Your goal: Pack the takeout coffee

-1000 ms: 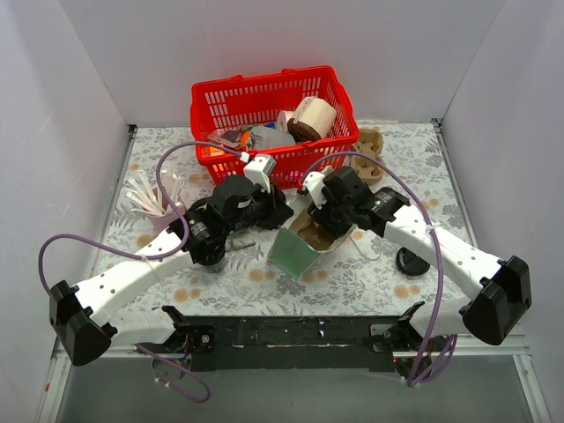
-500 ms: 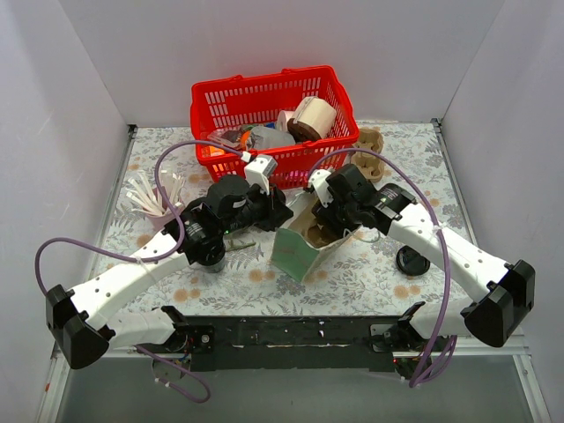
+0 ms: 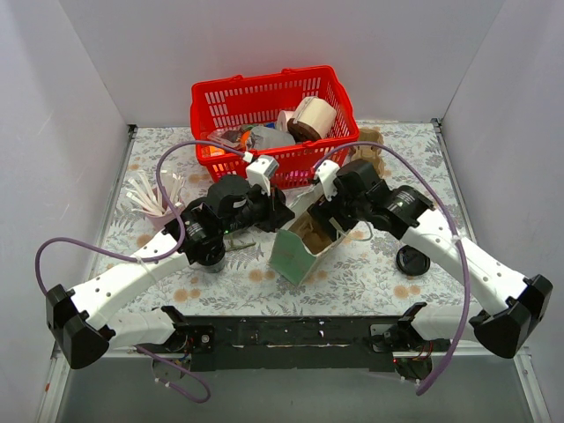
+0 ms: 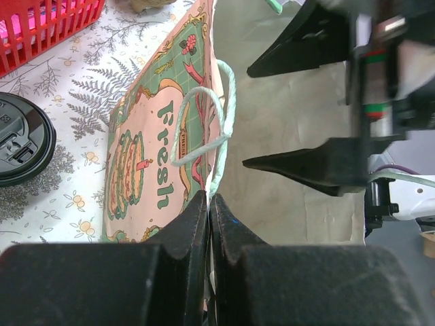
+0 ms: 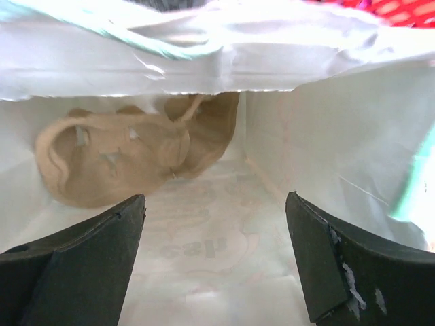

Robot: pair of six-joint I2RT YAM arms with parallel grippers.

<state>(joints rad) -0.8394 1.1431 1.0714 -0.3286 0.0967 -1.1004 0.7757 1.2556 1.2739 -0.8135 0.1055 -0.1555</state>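
Widening, the right gripper [image 5: 216, 204] has let go and hangs open, empty, at the mouth of the paper bag [image 3: 304, 248]; the cup carrier [image 5: 122, 159] lies inside. The left gripper [image 4: 209, 202] is clamped on the bag's rim. Cups, seemingly in the basket [image 3: 264, 97], remain unpacked.

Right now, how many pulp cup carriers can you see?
2. One cup carrier lies inside the paper bag; a second carrier sits on the table beside the red basket, partly hidden. More could be hidden in the basket.
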